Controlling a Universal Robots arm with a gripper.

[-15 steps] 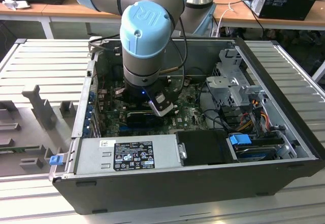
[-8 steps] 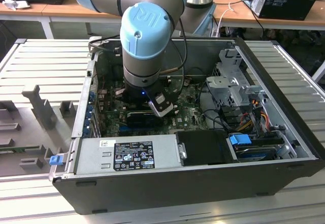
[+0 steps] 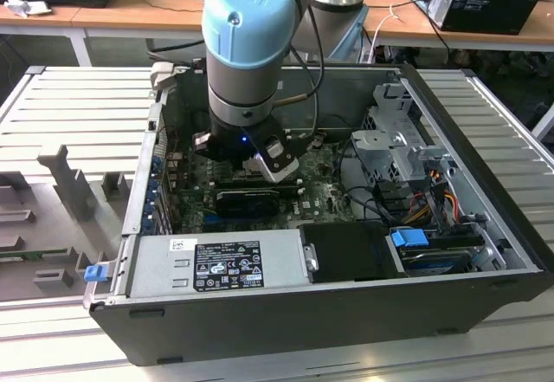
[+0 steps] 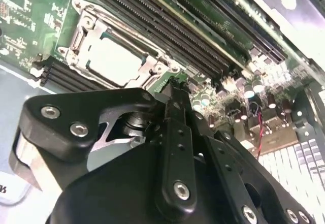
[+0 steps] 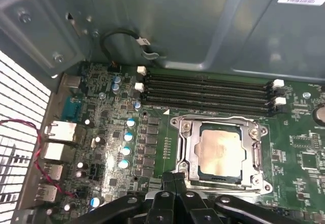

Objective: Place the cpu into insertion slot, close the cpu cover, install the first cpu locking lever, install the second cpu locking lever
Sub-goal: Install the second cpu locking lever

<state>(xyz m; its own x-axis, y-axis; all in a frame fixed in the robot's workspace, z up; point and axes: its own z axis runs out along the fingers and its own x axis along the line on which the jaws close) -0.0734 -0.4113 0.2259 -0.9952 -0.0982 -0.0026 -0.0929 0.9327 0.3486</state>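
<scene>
I have the arm down inside the open case, which lies on the slatted worktop, with the gripper low over the green board.

In both wrist views the cpu already sits flat in the slot, and the cover lies closed over it, its frame around the pale chip face. So I judge the first two steps done and the lever work in hand. I cannot make out from here whether either lever is latched; the thin metal along the frame's sides is too hard to read.

The fingers stand tight together, almost touching, holding nothing. Their tips sit just beside the socket frame, at the corner toward the round capacitors and the rear ports.

As I read it, the next move calls for a fine, narrow tip placed squarely on a thin lever, pressing down and sideways under its catch without scraping the board or the small capacitors near the socket.
</scene>
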